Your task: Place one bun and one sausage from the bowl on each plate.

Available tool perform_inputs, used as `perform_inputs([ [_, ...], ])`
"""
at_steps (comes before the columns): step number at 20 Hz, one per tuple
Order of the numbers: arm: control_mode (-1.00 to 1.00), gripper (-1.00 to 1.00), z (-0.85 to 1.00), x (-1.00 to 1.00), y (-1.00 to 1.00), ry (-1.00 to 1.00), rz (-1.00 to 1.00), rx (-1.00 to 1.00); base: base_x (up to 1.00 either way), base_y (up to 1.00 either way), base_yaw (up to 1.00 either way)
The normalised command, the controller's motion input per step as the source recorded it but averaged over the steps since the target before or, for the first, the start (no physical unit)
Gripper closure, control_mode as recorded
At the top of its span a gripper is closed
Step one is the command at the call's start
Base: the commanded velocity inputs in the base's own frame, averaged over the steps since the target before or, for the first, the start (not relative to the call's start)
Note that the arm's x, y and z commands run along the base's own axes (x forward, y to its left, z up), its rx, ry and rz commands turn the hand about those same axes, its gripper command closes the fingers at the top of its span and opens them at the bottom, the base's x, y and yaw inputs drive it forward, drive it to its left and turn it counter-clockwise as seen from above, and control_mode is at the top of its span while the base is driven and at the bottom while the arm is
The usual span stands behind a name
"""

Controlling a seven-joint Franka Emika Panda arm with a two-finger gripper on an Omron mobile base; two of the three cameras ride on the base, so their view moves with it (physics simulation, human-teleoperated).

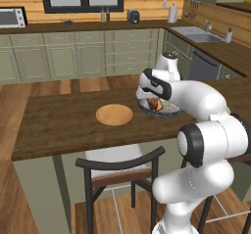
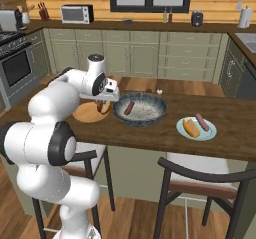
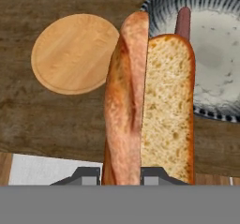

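My gripper point(image 3: 121, 176) is shut on a split bun point(image 3: 150, 101), which hangs lengthwise over the dark wood counter between the tan wood plate point(image 3: 75, 53) and the bowl point(image 3: 154, 3). From the base views the gripper point(image 1: 153, 102) point(image 2: 103, 103) hovers well above the counter with the bun point(image 1: 155, 104) point(image 2: 103, 106), left of the bowl's rim point(image 2: 150, 119). One sausage point(image 2: 129, 108) point(image 3: 183, 21) lies in the bowl. The wood plate point(image 1: 114, 114) is bare. The pale blue-green plate point(image 2: 210, 131) carries a bun point(image 2: 190, 127) and a sausage point(image 2: 202, 121).
Two dark chairs point(image 1: 120, 164) point(image 2: 200, 175) stand under the counter's near edge. A small shaker point(image 2: 159, 91) sits behind the bowl. Cabinets, a sink point(image 1: 196, 34) and a microwave point(image 2: 76, 14) line the far walls.
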Motion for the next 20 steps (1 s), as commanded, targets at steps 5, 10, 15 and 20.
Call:
perform_inputs([
  [5, 1.00, 1.00, 0.00, 0.00, 0.00, 0.00, 0.00, 0.00, 0.63, 0.00, 0.00],
  [10, -1.00, 1.00, -0.01, 0.30, 0.09, 0.00, 0.00, 0.00, 0.20, 0.00, 0.00],
  [15, -1.00, 1.00, -0.20, 0.73, 0.71, 0.01, 0.02, -0.04, 0.00, 0.00, 0.00],
  [20, -1.00, 1.00, -0.23, 0.67, 0.57, 0.03, 0.04, -0.01, 0.00, 0.00, 0.00],
])
